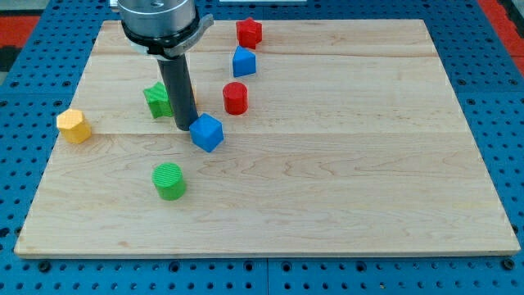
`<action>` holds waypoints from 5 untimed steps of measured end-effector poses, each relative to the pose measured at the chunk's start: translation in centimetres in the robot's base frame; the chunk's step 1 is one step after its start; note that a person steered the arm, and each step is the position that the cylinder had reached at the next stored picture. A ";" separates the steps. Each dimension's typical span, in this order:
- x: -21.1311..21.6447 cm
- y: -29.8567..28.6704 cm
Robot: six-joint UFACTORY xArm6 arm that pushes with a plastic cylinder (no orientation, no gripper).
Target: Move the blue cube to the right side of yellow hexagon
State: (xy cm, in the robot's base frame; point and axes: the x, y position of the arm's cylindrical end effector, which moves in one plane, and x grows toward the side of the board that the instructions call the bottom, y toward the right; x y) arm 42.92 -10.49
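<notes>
My tip (187, 128), a bare rod grasping nothing, touches the blue cube (207, 133) at its nine o'clock, yet the yellow hexagon (74, 126) sits well apart further toward nine o'clock, so most remains.

This looks like a robotics lab or test bench, not a home. A pale wooden board (327, 188) lies as the desk on a blue metal plate (24, 57) full of regular holes, the kind used for fixing equipment. A grey machine arm (157, 20) hangs over the far left part. Small plastic blocks in plain colours, such as the green cylinder (169, 181), lie on the board.
</notes>
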 end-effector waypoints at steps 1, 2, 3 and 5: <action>1.1 0.3; 2.0 0.3; 2.6 1.9; 2.8 1.4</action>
State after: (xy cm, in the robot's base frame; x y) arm 45.71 -9.06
